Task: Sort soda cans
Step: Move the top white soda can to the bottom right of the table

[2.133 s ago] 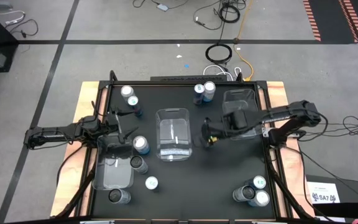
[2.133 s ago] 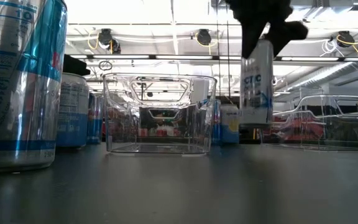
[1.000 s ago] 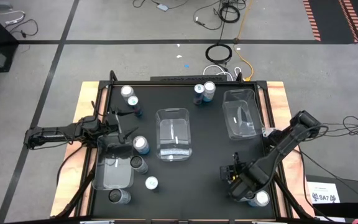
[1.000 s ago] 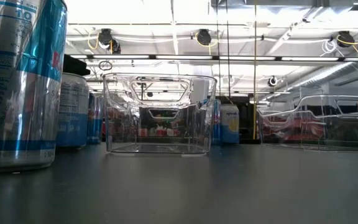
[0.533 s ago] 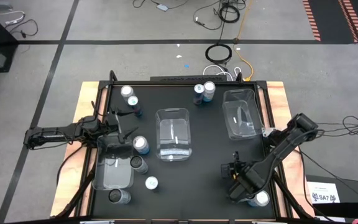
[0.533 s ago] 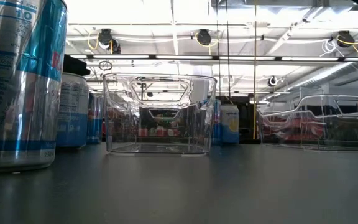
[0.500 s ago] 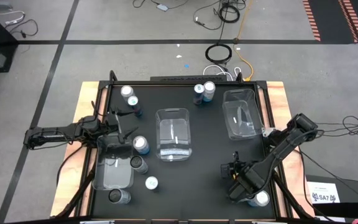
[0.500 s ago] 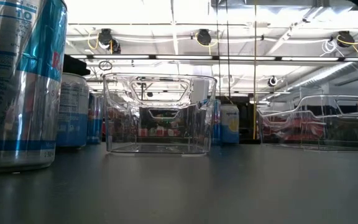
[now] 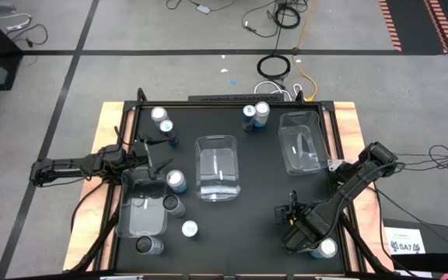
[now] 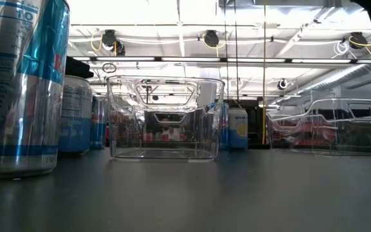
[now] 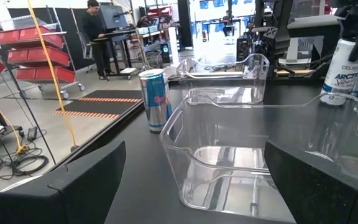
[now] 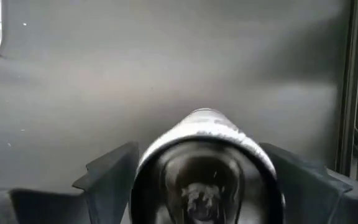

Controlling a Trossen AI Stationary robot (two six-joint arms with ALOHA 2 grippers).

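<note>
We see 3 clear bins on the table (image 9: 263, 187): the left bin (image 9: 141, 208) near the left edge, the middle bin (image 9: 217, 167) at centre, the right bin (image 9: 300, 141) farther right. 2 soda cans (image 9: 256, 114) stand at the far edge between them.

my right gripper (image 9: 289, 220) at 5 o'clock corner, can (image 12: 207, 165) between fingers. open black mat toward 12. centre bin (image 9: 217, 167) blocks 11. table frame (image 12: 352, 87) close at 3.
</note>
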